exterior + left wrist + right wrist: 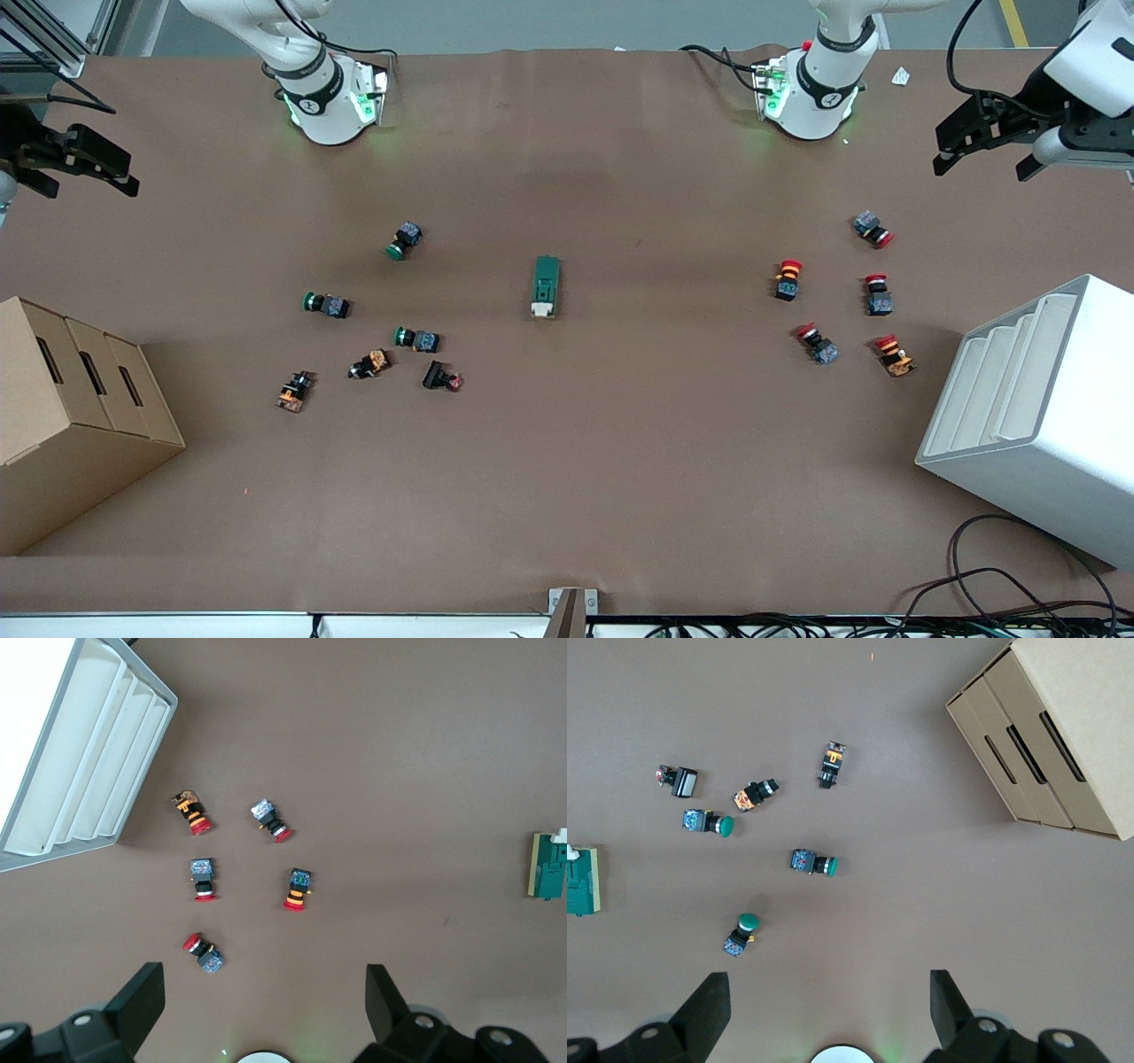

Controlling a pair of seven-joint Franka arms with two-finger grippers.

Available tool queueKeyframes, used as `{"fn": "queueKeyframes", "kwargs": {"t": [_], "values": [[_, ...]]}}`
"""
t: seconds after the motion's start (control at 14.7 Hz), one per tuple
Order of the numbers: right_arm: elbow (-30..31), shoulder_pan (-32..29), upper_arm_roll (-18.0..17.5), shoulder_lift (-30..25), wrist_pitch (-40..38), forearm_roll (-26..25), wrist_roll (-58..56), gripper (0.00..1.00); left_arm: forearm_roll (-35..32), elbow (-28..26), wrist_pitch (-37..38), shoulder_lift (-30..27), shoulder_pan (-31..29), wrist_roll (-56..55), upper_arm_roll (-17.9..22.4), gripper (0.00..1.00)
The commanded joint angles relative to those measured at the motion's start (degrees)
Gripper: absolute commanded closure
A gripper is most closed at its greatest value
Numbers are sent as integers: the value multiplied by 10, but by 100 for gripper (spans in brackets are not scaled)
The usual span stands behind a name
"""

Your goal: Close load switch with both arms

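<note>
The load switch (546,286), a dark-green block with a white toggle piece at its end nearer the front camera, lies at the middle of the table. It shows at the edge of the left wrist view (549,865) and of the right wrist view (582,881). My left gripper (983,149) is open and empty, high over the left arm's end of the table. My right gripper (81,168) is open and empty, high over the right arm's end. Both are well away from the switch.
Several red push buttons (833,292) lie toward the left arm's end, beside a white slotted rack (1028,416). Several green and orange push buttons (372,328) lie toward the right arm's end, with a cardboard box (71,416) nearer the camera.
</note>
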State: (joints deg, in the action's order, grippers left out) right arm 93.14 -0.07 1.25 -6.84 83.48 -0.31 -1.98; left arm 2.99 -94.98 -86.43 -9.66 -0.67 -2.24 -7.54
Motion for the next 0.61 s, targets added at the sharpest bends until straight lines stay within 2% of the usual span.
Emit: {"fn": "queueKeyframes", "kwargs": {"t": [0.0, 0.2, 0.55], "values": [[14, 2, 2, -11, 13, 3, -8, 0, -12, -3, -8, -5, 0, -2, -23, 0], [15, -2, 3, -11, 22, 29, -2, 0, -13, 1, -10, 3, 0, 0, -24, 0], [15, 2, 2, -10, 23, 23, -11, 0, -45, 16, -9, 22, -2, 2, -26, 0]]}}
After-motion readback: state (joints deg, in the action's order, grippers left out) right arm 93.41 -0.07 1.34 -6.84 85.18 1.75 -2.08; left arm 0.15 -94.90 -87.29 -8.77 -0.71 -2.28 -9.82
